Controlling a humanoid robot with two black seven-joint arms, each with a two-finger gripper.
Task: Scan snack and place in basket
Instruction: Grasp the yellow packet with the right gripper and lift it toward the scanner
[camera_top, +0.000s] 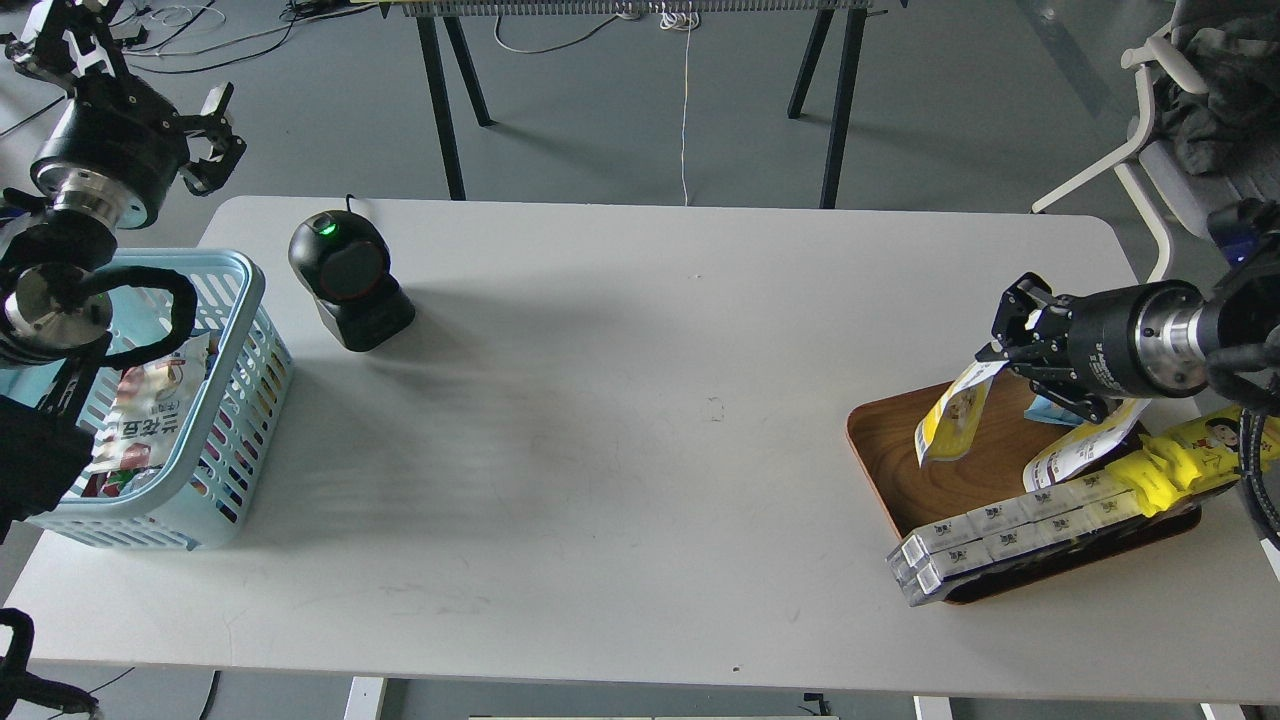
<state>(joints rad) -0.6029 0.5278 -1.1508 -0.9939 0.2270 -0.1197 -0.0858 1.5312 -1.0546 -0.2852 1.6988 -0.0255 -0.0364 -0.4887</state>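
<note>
So my right claw (1000, 352) grips the snack pouch (950, 418), hanging just below it above the wooden tray (885, 445); scanner (345, 275) and basket (235, 400) lie well apart, both steps undone. Left claw (215, 150) looks open.

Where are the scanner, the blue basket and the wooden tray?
scanner (340, 262): head view, on its round dark face.
basket (252, 272): head view, on its rolled rim.
tray (880, 440): head view, on its bare left floor.

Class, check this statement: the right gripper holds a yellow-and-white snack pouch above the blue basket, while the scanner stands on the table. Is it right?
Not quite. In the head view the right gripper holds the snack pouch above the wooden tray, not the blue basket. The scanner does stand on the table.
</note>
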